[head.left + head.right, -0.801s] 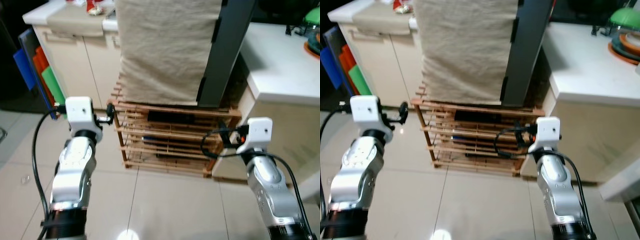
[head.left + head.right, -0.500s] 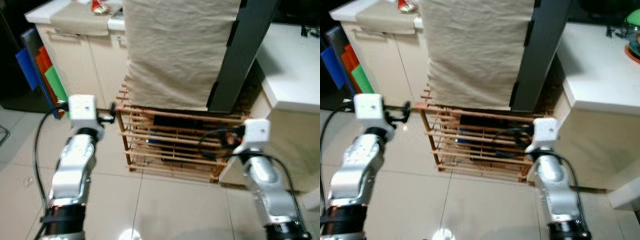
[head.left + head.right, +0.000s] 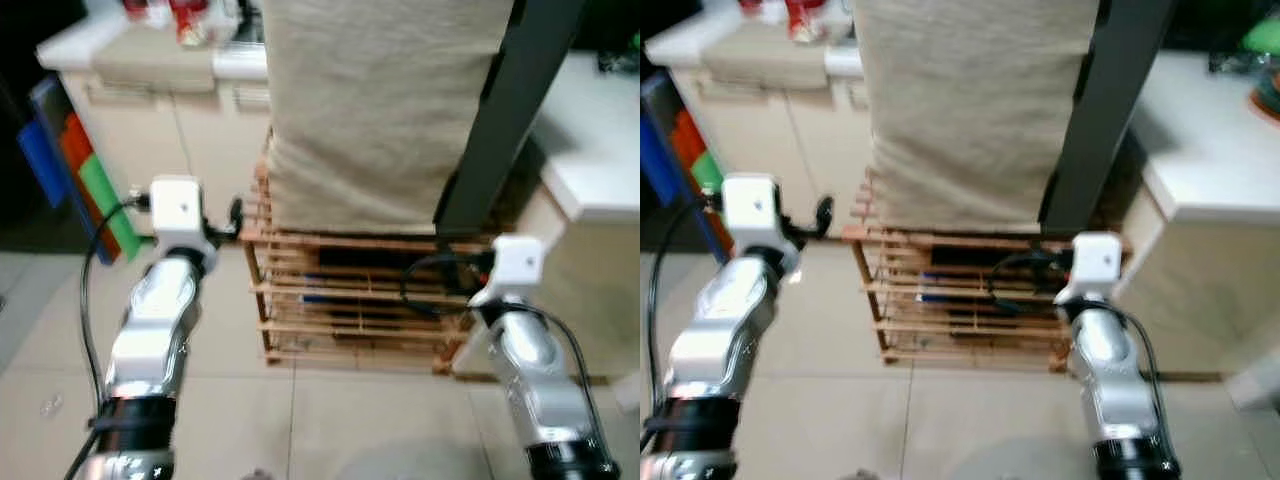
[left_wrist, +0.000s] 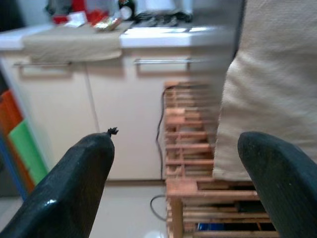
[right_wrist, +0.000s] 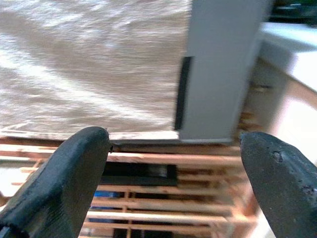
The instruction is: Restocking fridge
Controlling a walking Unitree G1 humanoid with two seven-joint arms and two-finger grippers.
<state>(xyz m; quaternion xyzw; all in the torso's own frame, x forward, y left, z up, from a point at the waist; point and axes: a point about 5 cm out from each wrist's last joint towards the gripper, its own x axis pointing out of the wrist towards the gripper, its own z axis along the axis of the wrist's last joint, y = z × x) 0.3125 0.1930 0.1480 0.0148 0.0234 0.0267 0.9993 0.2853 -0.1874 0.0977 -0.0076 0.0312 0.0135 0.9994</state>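
1. Wooden slatted rack (image 3: 350, 300) on tiled floor (image 3: 300, 420), dark items on its shelves, too blurred to identify.
2. Beige cloth (image 3: 380, 110) draped over a tall unit standing on the rack.
3. Cream cabinets (image 4: 64, 119) with bar handles behind left; tabletop (image 4: 163, 35) above carries red items (image 4: 74, 12), blurred.
4. Blue, orange, green boards (image 3: 85, 170) lean beside the cabinets.
5. White tabletop (image 3: 1210, 130) at right.
6. Black cable (image 4: 159, 124) hangs beside the rack.
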